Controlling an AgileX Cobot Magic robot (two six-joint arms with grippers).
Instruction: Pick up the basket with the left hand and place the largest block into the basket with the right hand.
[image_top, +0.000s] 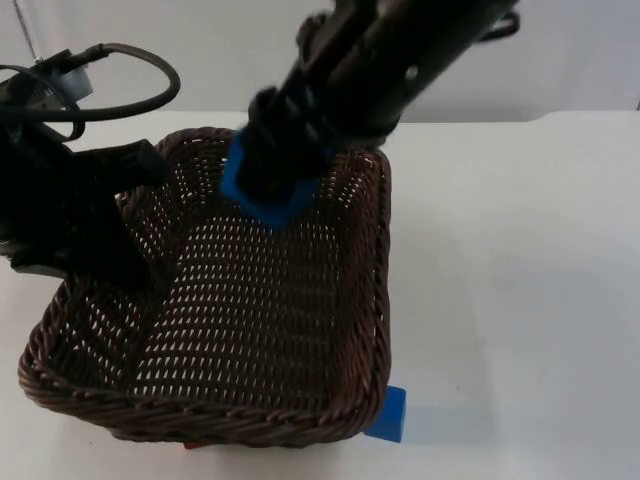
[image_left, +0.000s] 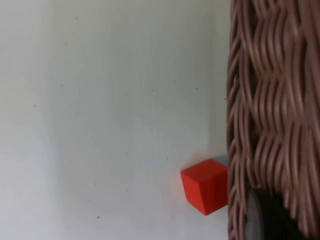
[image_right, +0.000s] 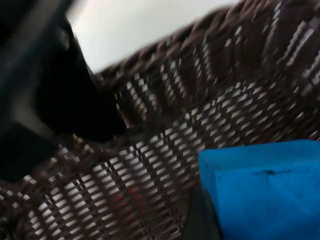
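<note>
A dark brown wicker basket (image_top: 200, 420) rests on the table, and my left gripper (image_top: 118, 235) is shut on its left rim. The basket's woven wall (image_left: 275, 100) runs beside the left fingertip (image_left: 270, 217) in the left wrist view. Over the far half of the basket's inside, my right gripper (image_top: 275, 165) is shut on a large blue block (image_top: 262, 198). In the right wrist view that blue block (image_right: 265, 190) hangs just above the basket's weave (image_right: 200, 100), apart from it.
A smaller blue block (image_top: 388, 413) lies on the white table by the basket's near right corner. A red block (image_left: 206, 185) sits on the table right beside the basket's wall. Open table spreads to the right of the basket.
</note>
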